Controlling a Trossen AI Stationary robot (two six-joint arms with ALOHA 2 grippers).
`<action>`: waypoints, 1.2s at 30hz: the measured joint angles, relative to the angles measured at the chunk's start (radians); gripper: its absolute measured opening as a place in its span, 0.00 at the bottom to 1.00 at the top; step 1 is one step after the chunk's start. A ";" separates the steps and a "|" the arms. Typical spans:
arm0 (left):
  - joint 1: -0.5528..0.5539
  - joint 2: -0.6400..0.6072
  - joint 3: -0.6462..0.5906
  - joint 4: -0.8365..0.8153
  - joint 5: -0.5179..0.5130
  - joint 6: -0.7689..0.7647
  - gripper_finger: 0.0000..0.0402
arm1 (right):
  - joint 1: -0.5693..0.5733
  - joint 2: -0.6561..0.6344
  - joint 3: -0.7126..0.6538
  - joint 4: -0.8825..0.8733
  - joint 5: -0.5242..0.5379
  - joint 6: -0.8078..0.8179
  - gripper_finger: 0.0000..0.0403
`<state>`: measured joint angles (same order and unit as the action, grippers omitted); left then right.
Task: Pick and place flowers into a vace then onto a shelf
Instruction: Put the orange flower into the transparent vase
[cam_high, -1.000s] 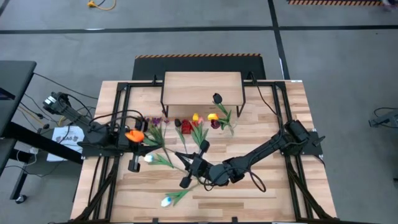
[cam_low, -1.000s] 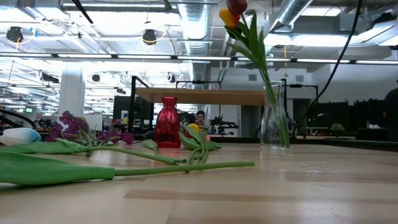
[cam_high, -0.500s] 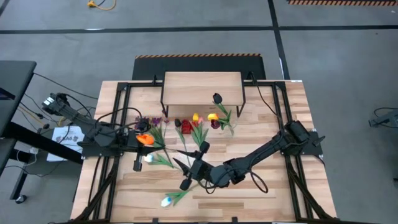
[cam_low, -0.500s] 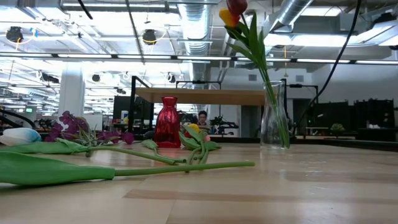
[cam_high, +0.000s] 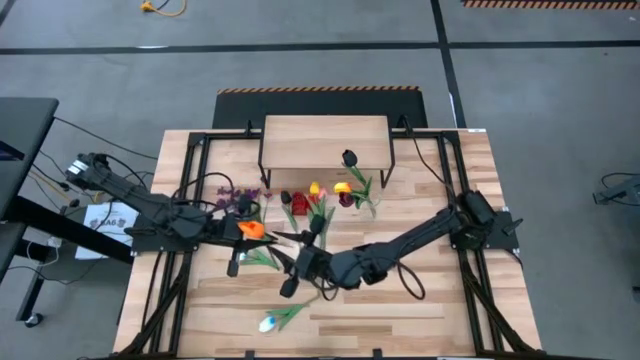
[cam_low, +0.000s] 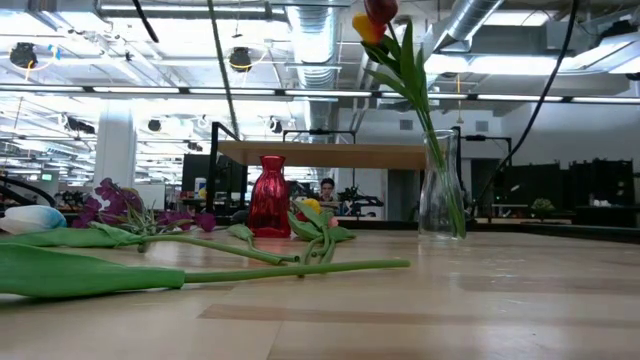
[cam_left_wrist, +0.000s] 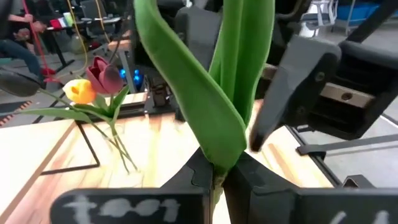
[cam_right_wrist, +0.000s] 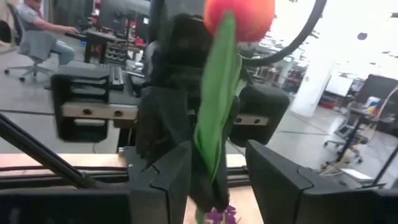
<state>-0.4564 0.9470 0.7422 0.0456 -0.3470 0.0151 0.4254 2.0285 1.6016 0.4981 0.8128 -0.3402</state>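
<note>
An orange tulip (cam_high: 250, 229) stands upright above the table's left half, its stem in my shut left gripper (cam_left_wrist: 217, 177), which reaches in level from the left (cam_high: 237, 240). My right gripper (cam_right_wrist: 214, 180) comes from the right (cam_high: 298, 262) and is open. Its fingers stand on either side of the tulip's green leaf (cam_right_wrist: 214, 124), below the bloom (cam_right_wrist: 239, 15). I cannot tell whether they touch it. A clear vase (cam_low: 440, 190) holds a yellow and a red tulip in front of the shelf (cam_high: 325, 140). My left gripper pinches the orange tulip's green stem (cam_left_wrist: 216, 182) between its two fingers, just below where a broad leaf (cam_left_wrist: 193, 93) branches off. The fingers come in level from the table's left and lie across the stem. The tulip stands upright above them, lifted clear of the table.
A red vase (cam_low: 268, 195) stands left of the clear one. Purple blossoms (cam_high: 243, 197), a white tulip (cam_high: 268, 323) and long green stems (cam_low: 200, 270) lie on the planks on the table's left half. The near right of the table is bare wood (cam_high: 420, 320).
My left gripper has carried the orange tulip toward the table's right, toward my right gripper, with the tulip staying upright. My right gripper has shifted a little left and up toward the tulip, and its fingers now stand wider apart.
</note>
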 joint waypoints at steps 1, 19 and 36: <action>0.005 0.003 0.000 0.001 0.001 0.000 0.00 | -0.007 0.000 0.000 -0.004 -0.008 0.011 0.35; 0.008 0.003 -0.002 0.008 -0.001 0.000 0.02 | -0.046 -0.002 0.001 -0.019 -0.105 0.020 0.03; -0.015 0.001 -0.002 -0.022 -0.040 -0.024 0.32 | -0.026 0.000 0.000 -0.028 -0.037 -0.009 0.00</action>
<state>-0.4714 0.9478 0.7406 0.0238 -0.3868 -0.0085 0.3996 2.0281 1.6012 0.4705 0.7754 -0.3489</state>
